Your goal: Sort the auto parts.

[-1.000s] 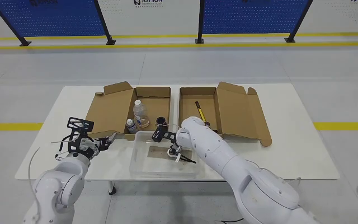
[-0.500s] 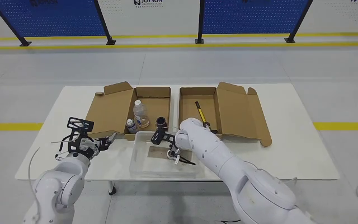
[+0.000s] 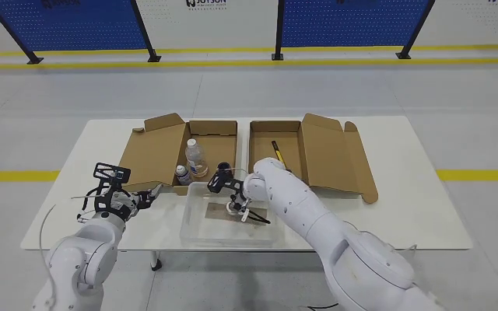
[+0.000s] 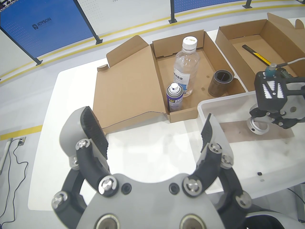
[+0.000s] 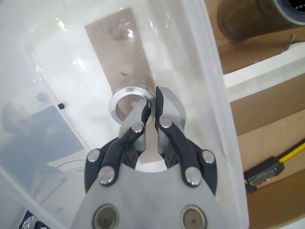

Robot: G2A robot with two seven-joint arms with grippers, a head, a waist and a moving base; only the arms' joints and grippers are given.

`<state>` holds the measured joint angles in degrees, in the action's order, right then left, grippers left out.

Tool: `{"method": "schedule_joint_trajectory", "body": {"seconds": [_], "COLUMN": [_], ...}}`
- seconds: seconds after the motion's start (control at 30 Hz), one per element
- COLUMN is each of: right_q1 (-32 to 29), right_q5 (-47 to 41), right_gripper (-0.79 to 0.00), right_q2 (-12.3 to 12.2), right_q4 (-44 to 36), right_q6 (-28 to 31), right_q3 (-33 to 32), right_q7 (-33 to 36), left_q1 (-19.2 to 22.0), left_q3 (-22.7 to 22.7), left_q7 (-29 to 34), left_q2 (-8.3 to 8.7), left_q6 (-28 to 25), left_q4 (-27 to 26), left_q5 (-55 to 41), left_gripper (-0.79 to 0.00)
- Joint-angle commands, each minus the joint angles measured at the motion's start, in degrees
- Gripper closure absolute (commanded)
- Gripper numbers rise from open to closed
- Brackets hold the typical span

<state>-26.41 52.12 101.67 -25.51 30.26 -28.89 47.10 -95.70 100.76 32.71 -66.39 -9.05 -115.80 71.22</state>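
Clamping the metal ring (image 5: pixel 129 91) inside the clear bin (image 5: pixel 197 48), the right gripper (image 5: pixel 152 102) hid part of its rim; a dark cylinder (image 5: pixel 245 17) stood at twelve o'clock; the left gripper (image 4: pixel 147 116) gaped, empty.

One white table (image 3: pixel 405 210) carries two open brown cardboard boxes (image 3: pixel 167 148), one clear plastic bin (image 3: pixel 198 221), one clear white-capped plastic bottle (image 4: pixel 186 69), one small blue spray can (image 4: pixel 175 97), one dark metal cylinder (image 4: pixel 221 82), one silver metal ring (image 5: pixel 131 90) and one flat black-and-yellow tool (image 4: pixel 256 54).
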Motion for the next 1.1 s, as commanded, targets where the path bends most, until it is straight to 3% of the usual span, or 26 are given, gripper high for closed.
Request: {"method": "schedule_joint_trajectory", "body": {"seconds": [0.0, 0.17, 0.37, 0.7, 0.87, 1.07], "right_q1": [-0.11, -1.16, -5.95, -26.86, -34.33, -36.76], "right_q5": [-0.25, -0.68, 0.18, -4.34, -9.27, -12.69], "right_gripper": [0.000, 0.000, 0.000, 0.000, 0.000, 0.000], "right_q2": [-0.64, -2.98, -7.57, -17.39, -19.48, -20.38], "right_q4": [-0.99, -5.86, -17.11, -49.63, -57.38, -58.34], "right_q6": [0.35, 1.25, 0.74, 3.26, 4.06, 5.01], "right_q3": [-0.81, -3.53, -8.79, -28.99, -35.11, -36.50], "right_q7": [-0.64, -2.03, -1.41, 2.93, 3.81, 2.67], "left_q1": [0.00, 0.00, 0.00, 0.00, 0.00, 0.00], "left_q3": [0.00, 0.00, 0.00, 0.00, 0.00, 0.00], "left_q7": [0.00, 0.00, 0.00, 0.00, 0.00, 0.00], "left_q2": [0.00, 0.00, 0.00, 0.00, 0.00, 0.00], "left_q6": [0.00, 0.00, 0.00, 0.00, 0.00, 0.00], "left_q4": [0.00, 0.00, 0.00, 0.00, 0.00, 0.00], "left_q5": [0.00, 0.00, 0.00, 0.00, 0.00, 0.00], "left_gripper": [-0.785, -0.785, -0.785, -0.785, -0.785, -0.785]}}
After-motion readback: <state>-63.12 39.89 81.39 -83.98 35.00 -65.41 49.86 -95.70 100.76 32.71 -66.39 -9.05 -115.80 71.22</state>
